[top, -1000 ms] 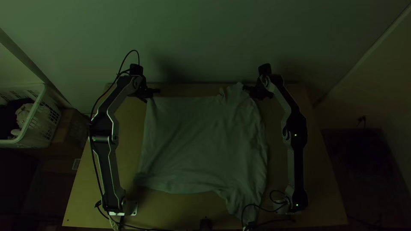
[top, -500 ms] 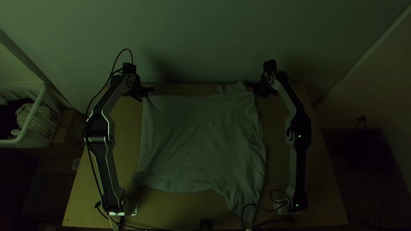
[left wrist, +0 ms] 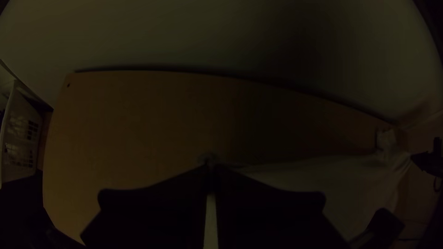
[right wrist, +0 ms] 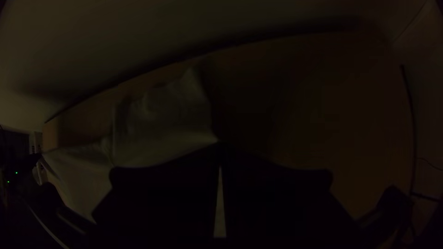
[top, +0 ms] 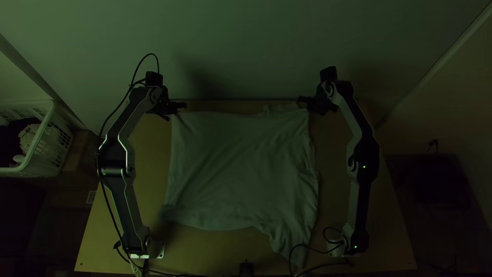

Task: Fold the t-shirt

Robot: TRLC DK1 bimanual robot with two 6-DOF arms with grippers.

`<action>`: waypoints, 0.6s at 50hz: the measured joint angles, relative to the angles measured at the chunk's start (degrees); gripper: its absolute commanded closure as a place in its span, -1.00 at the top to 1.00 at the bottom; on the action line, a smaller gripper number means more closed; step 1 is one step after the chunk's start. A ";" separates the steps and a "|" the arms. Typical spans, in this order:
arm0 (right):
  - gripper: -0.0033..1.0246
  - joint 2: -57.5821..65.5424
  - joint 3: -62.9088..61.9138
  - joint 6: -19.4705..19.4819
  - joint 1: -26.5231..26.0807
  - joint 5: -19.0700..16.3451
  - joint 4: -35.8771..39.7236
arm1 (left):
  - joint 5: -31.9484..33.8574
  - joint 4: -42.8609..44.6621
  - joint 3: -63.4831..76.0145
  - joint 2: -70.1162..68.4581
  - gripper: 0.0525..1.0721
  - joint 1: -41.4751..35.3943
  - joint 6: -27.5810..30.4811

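A pale t-shirt (top: 241,169) lies broadly spread between the arms, its far edge pulled fairly straight and one part jutting toward the near table edge at lower right. At its far left corner is my left gripper (top: 177,109), shut on the cloth; in the left wrist view the fingertips of the left gripper (left wrist: 211,168) meet over the shirt (left wrist: 341,184). My right gripper (top: 306,104) holds the far right corner. The right wrist view has the right gripper (right wrist: 221,145) pinching the shirt (right wrist: 161,124), with a flap of cloth lying beyond the tips.
Bare wood of the table (top: 205,251) runs along the near side. A white laundry basket (top: 43,138) with cloth inside stands left of the table, and a wall (top: 246,46) rises behind the far edge. Cables (top: 318,251) lie by the right base, near the shirt's lower part.
Both grippers have risen, the left one slightly and the right one more, drawing the shirt's far edge tauter. The cloth flap at far right has dropped lower behind that edge.
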State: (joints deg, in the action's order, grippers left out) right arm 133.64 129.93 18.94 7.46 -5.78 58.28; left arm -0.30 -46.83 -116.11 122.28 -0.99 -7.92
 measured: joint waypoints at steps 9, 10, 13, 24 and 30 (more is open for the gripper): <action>-0.94 -1.99 -3.17 -1.29 0.00 0.00 0.92 | 1.09 1.60 6.14 -4.02 -0.95 0.15 0.48; -0.94 -2.23 -3.56 -1.38 0.00 0.00 0.94 | 1.20 1.86 6.91 -4.57 -0.95 0.17 0.59; -0.94 -3.13 -4.81 -1.66 0.00 0.00 0.94 | 1.40 2.45 8.90 -6.01 -0.95 0.31 0.94; -0.94 -7.08 -9.62 -3.13 0.02 0.00 0.96 | 1.86 4.33 15.13 -10.82 -0.95 0.74 2.19; -0.94 -9.46 -11.91 -3.69 0.02 0.00 0.94 | 2.64 5.46 18.91 -13.35 -0.95 1.14 3.06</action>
State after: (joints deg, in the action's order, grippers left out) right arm 124.18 118.02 15.25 7.49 -5.78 59.22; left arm 2.35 -41.36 -97.21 108.92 0.14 -4.86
